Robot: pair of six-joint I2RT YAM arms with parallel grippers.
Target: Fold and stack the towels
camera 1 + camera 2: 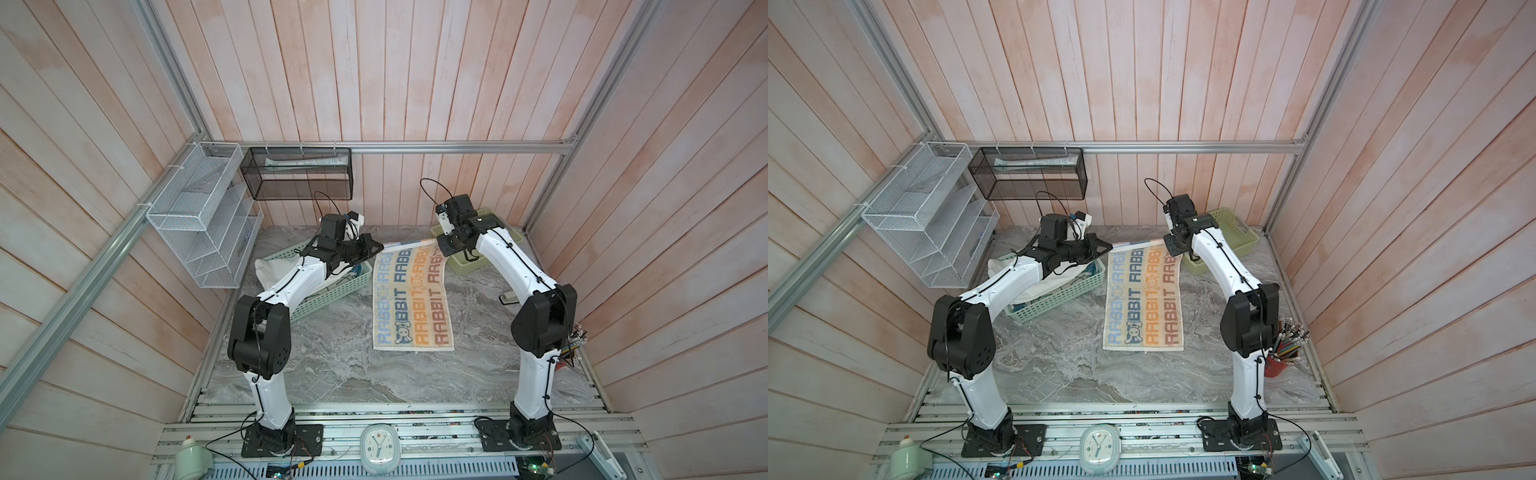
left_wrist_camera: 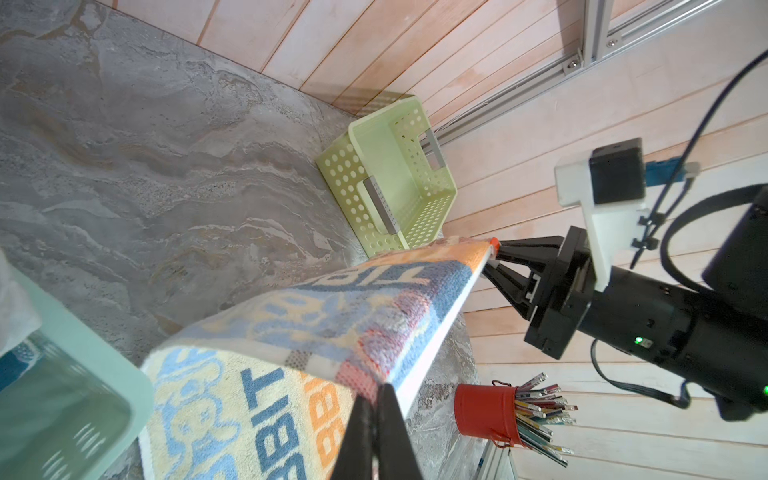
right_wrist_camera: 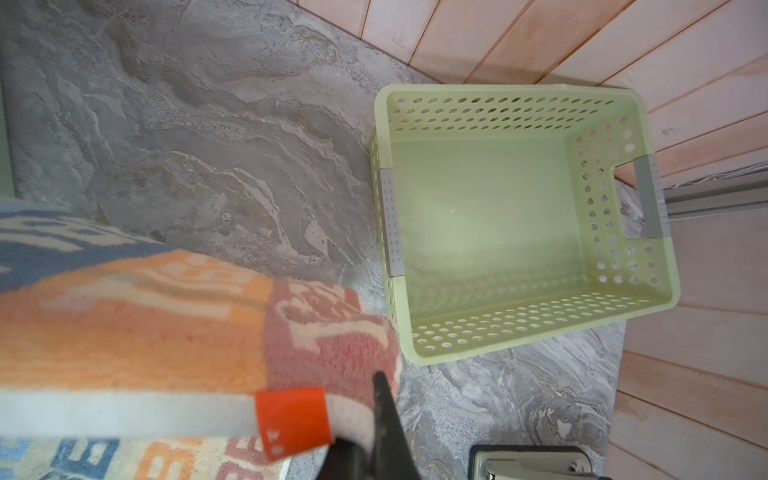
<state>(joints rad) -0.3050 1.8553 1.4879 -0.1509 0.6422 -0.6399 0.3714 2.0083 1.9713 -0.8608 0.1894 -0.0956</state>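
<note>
Striped towel [image 1: 411,303], lettered RABBIT in blue, orange and brown bands, lies lengthwise on the marble table [image 1: 332,365] in both top views, its near end flat and its far edge raised off the surface between the two arms. The left gripper [image 1: 380,248] pinches the far left corner and the right gripper [image 1: 437,241] the far right one, so the edge runs taut between them. Left of this towel stands a teal basket [image 1: 332,301] with a white towel [image 1: 266,270] draped over its rim. A pale green basket [image 1: 1239,245] sits at the far right, partly behind the right arm. In the left wrist view the left gripper [image 2: 377,392] has its black jaws closed on the white-hemmed corner, the cloth [image 2: 291,324] slopes from the hem down to the table, and the right gripper [image 2: 494,257] clamps the opposite corner (an orange tag [image 2: 493,242] marks the spot). A red cup [image 2: 486,411] of pencils stands nearby. In the right wrist view the right gripper [image 3: 378,386] is closed on the pinkish-brown corner just beside the orange tag [image 3: 293,419], and the pale green basket [image 3: 519,89] stands on the table beyond that corner.
</note>
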